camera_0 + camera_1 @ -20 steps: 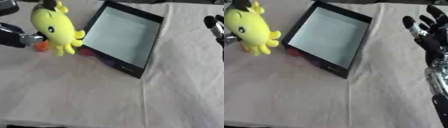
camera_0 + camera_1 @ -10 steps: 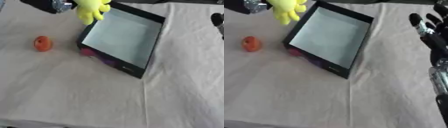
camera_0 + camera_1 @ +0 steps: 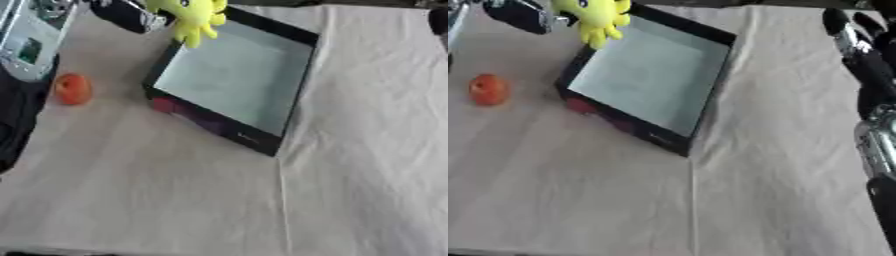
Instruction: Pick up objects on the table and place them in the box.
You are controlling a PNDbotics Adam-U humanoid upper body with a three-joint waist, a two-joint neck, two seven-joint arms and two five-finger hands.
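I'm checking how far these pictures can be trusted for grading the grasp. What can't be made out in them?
- Left hand: its grip on the yellow plush toy is out of view past the upper edge; the toy's top is cut off by the upper edge.
- Right hand: cut off by the right edge; finger pose unclear.
- Orange object: too blurred to identify.
- Box: near wall's markings unreadable.

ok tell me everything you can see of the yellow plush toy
The yellow plush toy is a soft, bright yellow stuffed figure with stubby limbs dangling down and a small dark mark on its face. Its top is cut off by the picture's upper edge. It hangs in the air over the far left corner of the black box, carried at the end of the robot's left arm; the left hand itself is partly in view. The toy's lowest limb overlaps the box's rim in the view.
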